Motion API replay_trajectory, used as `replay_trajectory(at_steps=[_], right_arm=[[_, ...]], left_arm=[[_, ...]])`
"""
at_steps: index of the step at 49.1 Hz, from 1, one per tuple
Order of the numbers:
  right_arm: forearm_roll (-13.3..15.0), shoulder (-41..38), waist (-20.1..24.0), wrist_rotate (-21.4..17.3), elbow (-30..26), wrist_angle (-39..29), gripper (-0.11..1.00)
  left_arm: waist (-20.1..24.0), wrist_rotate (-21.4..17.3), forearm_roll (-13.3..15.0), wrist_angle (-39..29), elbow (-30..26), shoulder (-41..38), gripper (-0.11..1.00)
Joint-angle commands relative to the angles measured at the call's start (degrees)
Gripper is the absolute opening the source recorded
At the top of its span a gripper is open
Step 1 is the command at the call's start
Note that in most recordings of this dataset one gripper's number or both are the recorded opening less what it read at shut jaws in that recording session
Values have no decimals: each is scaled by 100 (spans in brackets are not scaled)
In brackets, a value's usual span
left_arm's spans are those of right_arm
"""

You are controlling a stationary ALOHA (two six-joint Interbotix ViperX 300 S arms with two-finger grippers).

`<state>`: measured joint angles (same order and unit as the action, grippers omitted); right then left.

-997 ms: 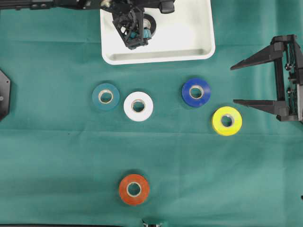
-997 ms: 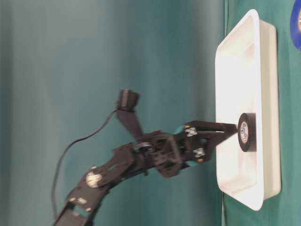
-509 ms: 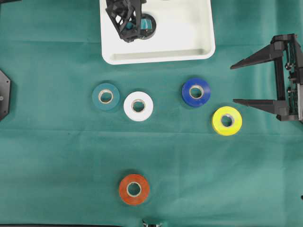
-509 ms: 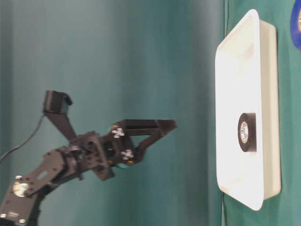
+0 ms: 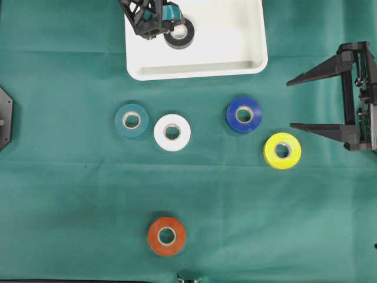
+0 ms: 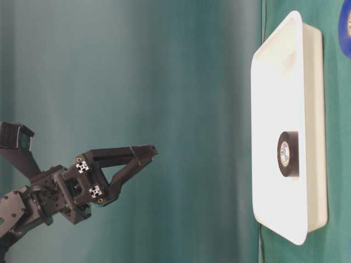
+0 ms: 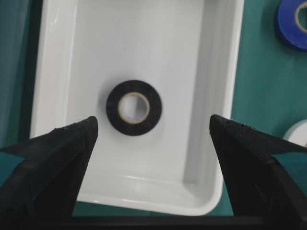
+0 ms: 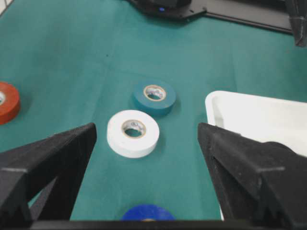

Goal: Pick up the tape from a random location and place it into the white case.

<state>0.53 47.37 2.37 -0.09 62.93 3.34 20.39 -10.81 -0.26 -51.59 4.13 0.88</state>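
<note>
Green cloth covers the counter (image 5: 70,194). On it sits the white case (image 5: 235,62), with the black tape (image 5: 179,34) lying flat inside. Above it hangs the left gripper (image 6: 148,154), fingers spread wide and empty. The right gripper (image 5: 294,105) rests apart, fingers wide, empty too.

Cut off by the top edge of the overhead view: far rim of the white case (image 5: 194,69) and most of the left gripper (image 5: 154,15). Blue roll (image 7: 293,24) clipped at the left wrist view's right edge, white roll (image 7: 298,134) likewise. Right gripper (image 5: 321,103) partly beyond the overhead view's right edge.
</note>
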Motion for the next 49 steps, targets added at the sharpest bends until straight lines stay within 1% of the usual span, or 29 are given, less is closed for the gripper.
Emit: replay_trajectory(at_steps=[1,11,24,33,38,49], right_arm=[[-9,-9,18,-9,-167,26,92],[-9,0,18,-9,-202,0,92],[-9,0,9,-9,-220,0,92],[-9,-9,18,-9,-211,-35,92],[-9,-9,18,-9,-220,-62,92],[-9,-9,18,-9,-220,-62,92]], left_arm=[[-9,9,9,18,-62,176,100],[-44,9,9,18,-53,176,100],[-264,26,18,18,-26,185,100],[-642,53,26,18,-18,202,100],[-905,132,26,26,-18,202,100],[-1644,387,26,167,-18,185,100]])
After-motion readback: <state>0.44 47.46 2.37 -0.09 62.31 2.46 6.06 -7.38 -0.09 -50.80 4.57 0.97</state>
